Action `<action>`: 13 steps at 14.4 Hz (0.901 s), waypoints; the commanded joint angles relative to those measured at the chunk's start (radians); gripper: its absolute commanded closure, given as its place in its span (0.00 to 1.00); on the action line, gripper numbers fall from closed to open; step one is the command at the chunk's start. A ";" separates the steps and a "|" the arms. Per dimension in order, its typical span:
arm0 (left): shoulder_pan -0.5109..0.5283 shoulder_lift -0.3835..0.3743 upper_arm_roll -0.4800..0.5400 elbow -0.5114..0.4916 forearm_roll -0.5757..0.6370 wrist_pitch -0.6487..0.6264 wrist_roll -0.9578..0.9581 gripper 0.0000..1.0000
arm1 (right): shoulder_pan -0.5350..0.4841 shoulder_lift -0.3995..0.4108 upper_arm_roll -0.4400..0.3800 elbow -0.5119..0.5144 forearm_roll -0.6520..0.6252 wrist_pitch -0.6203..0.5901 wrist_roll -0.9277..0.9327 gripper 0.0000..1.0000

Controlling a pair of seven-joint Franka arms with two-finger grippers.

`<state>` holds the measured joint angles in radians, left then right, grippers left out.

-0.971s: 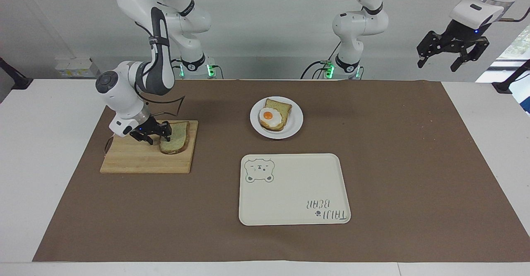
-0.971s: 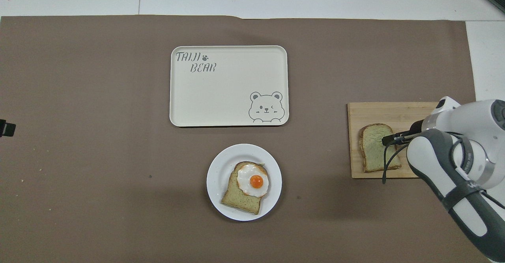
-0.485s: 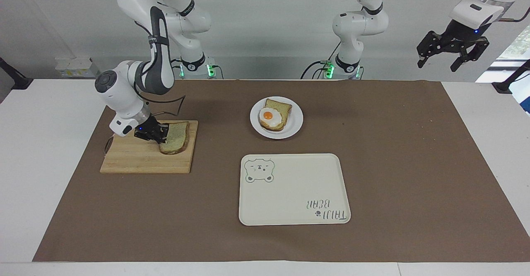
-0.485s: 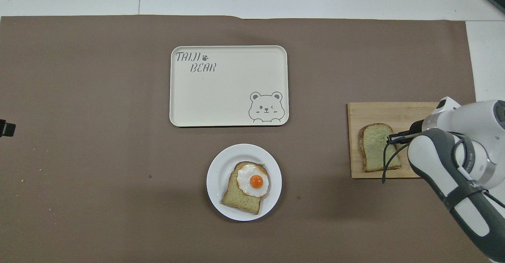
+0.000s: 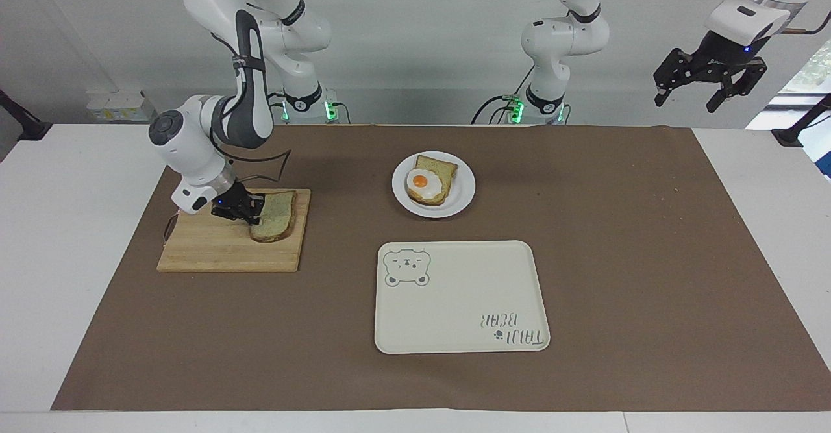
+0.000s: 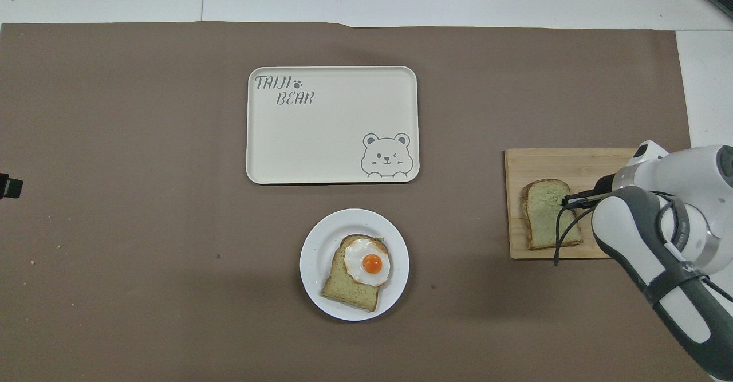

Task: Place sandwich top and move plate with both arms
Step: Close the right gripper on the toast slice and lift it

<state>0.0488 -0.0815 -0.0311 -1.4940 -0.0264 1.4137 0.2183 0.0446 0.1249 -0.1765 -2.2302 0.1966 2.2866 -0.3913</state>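
At the edge of the soft, light bread slice (image 5: 275,215), the right pincer (image 5: 250,213) is closed; it should be held gently. Over the worktop's end, the left pincer (image 5: 707,88) hangs open, waiting.

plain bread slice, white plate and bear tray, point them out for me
plain bread slice (image 5: 276,215), facing view, the middle of its pale top face
white plate (image 5: 462,189), facing view, a bare part of its rim
bear tray (image 6: 332,141), overhead view, its bare middle
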 commanded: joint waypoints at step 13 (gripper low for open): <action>0.002 -0.004 -0.001 0.014 0.011 -0.022 -0.008 0.00 | -0.029 -0.148 -0.005 0.174 0.026 -0.398 -0.029 1.00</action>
<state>0.0488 -0.0815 -0.0311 -1.4940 -0.0264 1.4137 0.2183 0.0309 -0.0054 -0.1846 -2.0907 0.1966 1.9478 -0.3913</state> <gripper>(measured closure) 0.000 0.916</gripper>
